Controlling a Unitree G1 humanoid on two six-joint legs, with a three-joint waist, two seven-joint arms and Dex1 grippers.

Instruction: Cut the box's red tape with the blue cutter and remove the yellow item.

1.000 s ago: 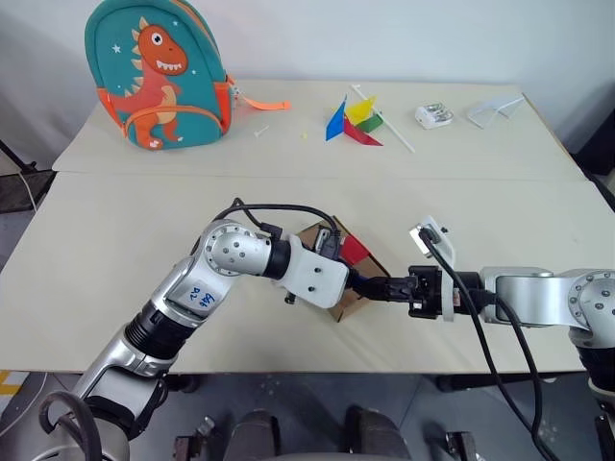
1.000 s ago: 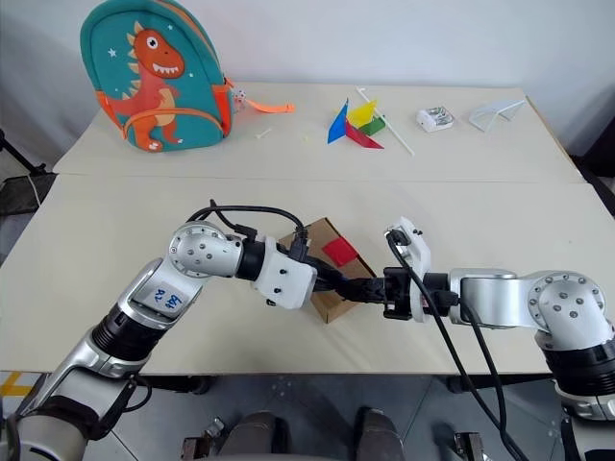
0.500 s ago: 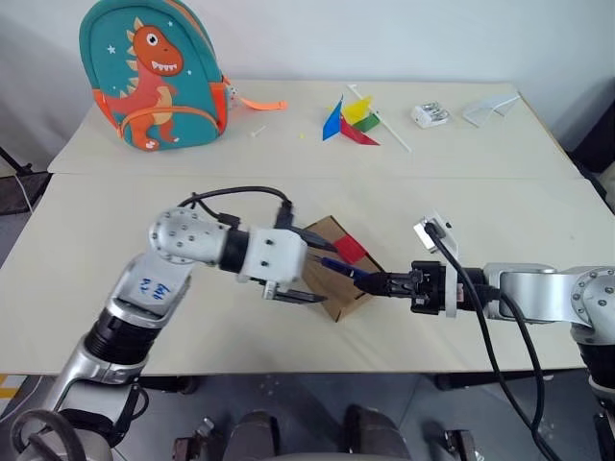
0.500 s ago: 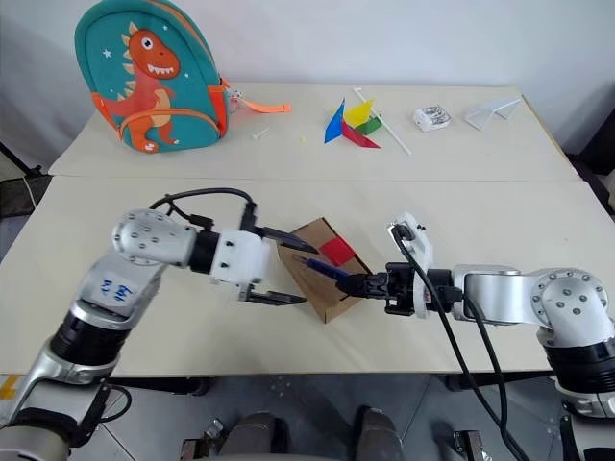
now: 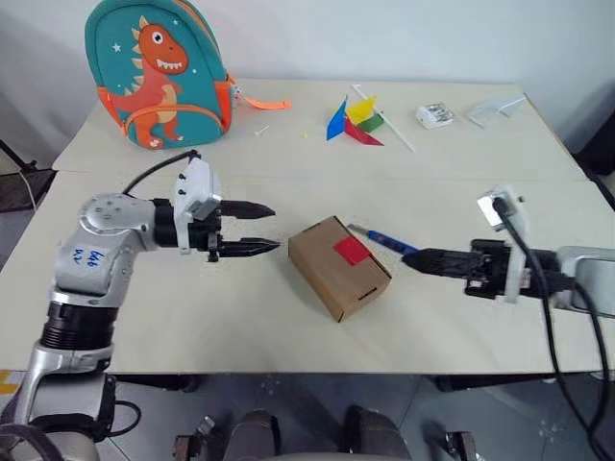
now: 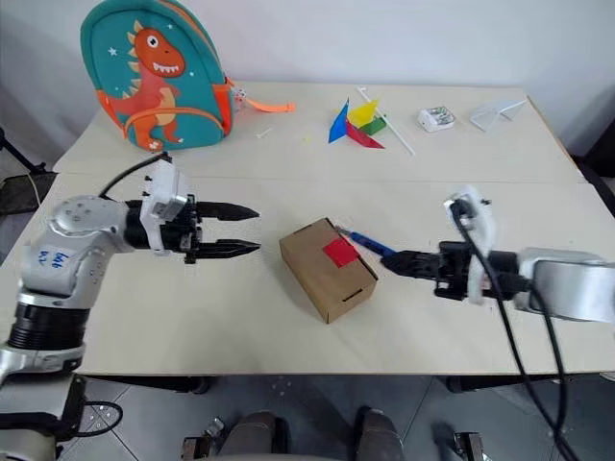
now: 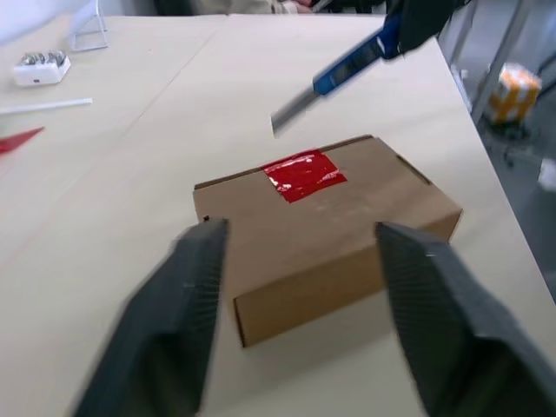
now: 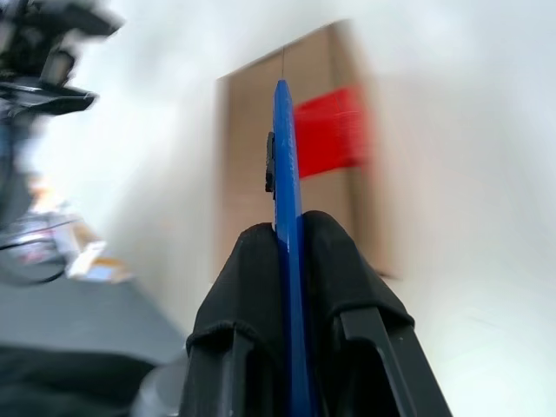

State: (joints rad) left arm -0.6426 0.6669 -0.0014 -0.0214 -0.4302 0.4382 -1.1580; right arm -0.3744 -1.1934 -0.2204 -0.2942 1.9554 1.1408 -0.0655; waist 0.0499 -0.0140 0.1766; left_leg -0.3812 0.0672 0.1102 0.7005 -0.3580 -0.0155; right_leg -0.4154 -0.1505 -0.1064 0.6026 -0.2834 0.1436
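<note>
now right gripper [image 5: 434,261] clamping blue cutter [image 5: 384,240], box [image 5: 338,266] taped

Matt brown cardboard box [image 5: 338,266] (glossy red tape [image 5: 352,251]).

bare lab room, plain tables [image 5: 288,327]

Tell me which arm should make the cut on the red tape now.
Right, probably. The right gripper is shut on the blue cutter, whose tip sits beside the red tape on the box. The left gripper is open and apart from the box.
</note>
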